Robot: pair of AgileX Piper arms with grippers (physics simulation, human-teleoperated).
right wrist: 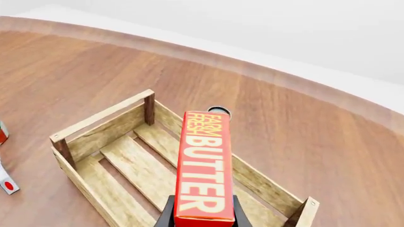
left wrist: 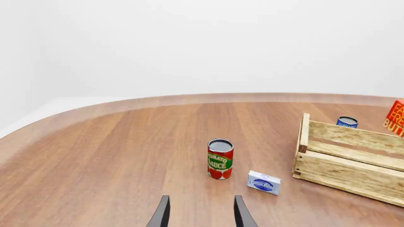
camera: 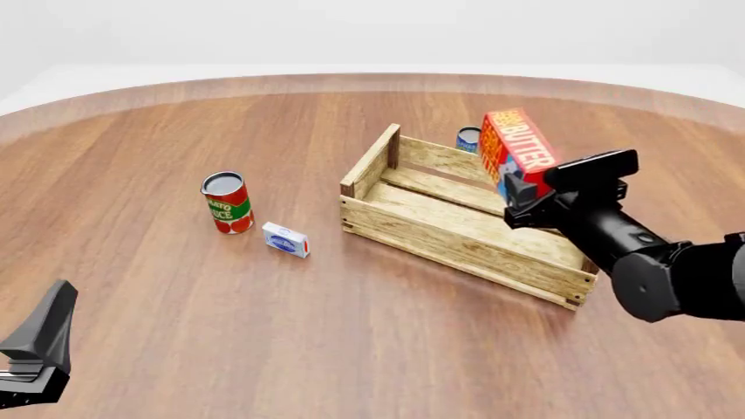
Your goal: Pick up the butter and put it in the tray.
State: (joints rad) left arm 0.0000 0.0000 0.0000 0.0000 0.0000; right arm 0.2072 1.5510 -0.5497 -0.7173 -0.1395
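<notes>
The butter (camera: 521, 147), a red carton with pale cream lettering, hangs tilted in the air over the far right part of the tray (camera: 434, 234). My right gripper (camera: 526, 194) is shut on its lower end. In the right wrist view the butter (right wrist: 203, 165) stretches away from the right gripper (right wrist: 203, 221) above the tray's slatted floor (right wrist: 136, 165). My left gripper (left wrist: 202, 215) stands open and empty low over the table, well to the left of the tray (left wrist: 346, 158). From that wrist view only an edge of the butter (left wrist: 396, 117) shows.
A tomato sauce can (camera: 227, 202) stands left of the tray, with a small white-and-blue box (camera: 285, 239) lying beside it. A blue can (camera: 468, 138) stands just behind the tray's far wall. The left arm (camera: 41, 345) sits at the near left corner.
</notes>
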